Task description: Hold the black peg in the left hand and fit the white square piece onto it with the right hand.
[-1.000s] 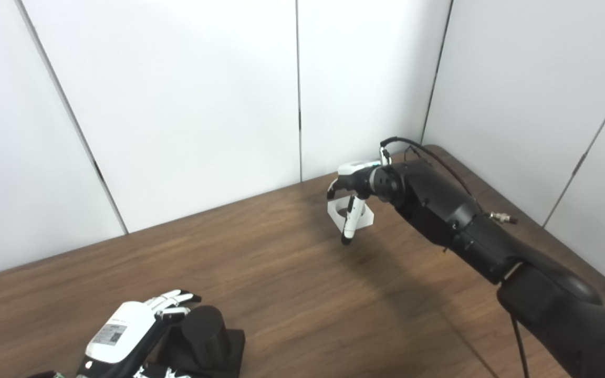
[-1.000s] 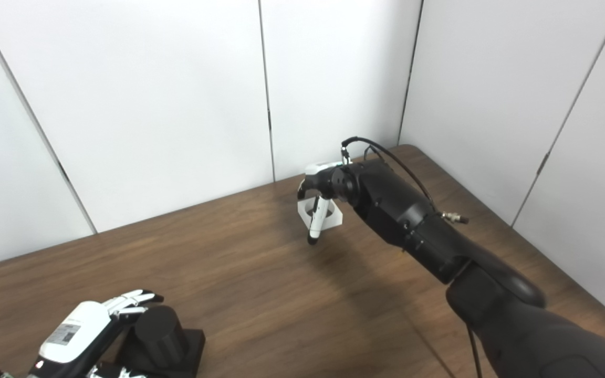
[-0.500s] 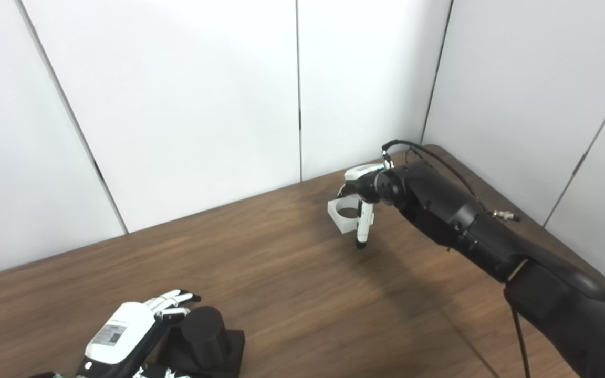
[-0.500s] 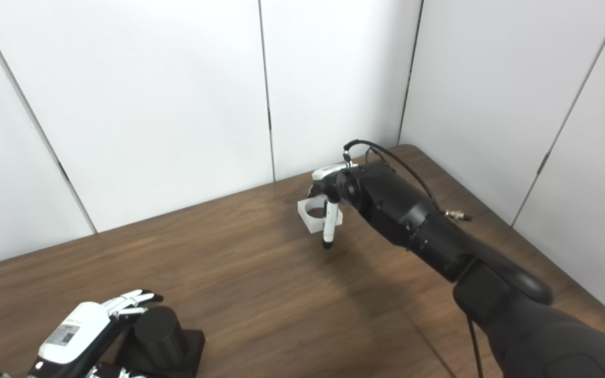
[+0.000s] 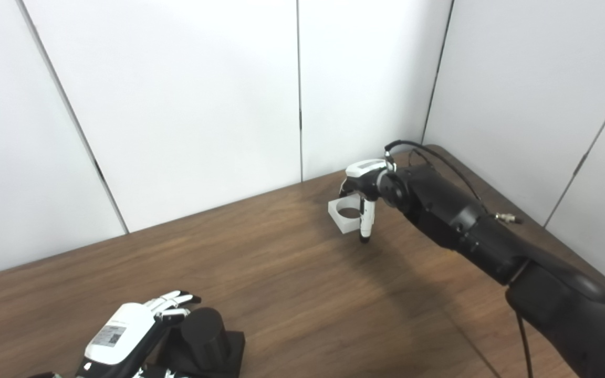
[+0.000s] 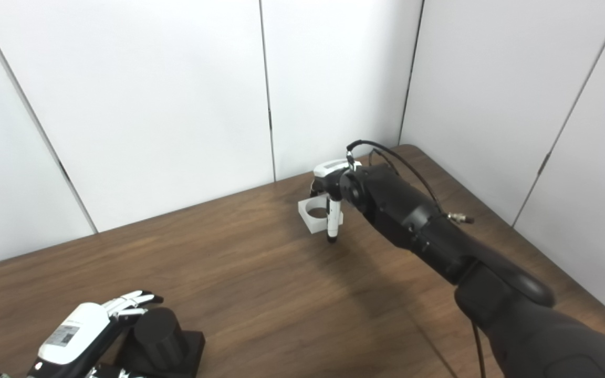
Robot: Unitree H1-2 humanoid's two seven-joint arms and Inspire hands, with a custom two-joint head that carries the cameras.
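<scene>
At far side of table (image 5: 292,283), right hand (image 5: 364,185) sits over white square piece (image 5: 345,214); one finger (image 5: 365,223) points down just beside piece's near-right edge; whether hand grips piece or merely touches it, cannot tell; piece lies flat, round hole facing up. Well apart from piece, toward near-left table corner, black peg (image 5: 205,331) stands upright on its black base; left hand (image 5: 124,336) wraps base and peg's left side, apparently holding. Judgement: right hand far nearer piece; piece must travel near-left to peg.
</scene>
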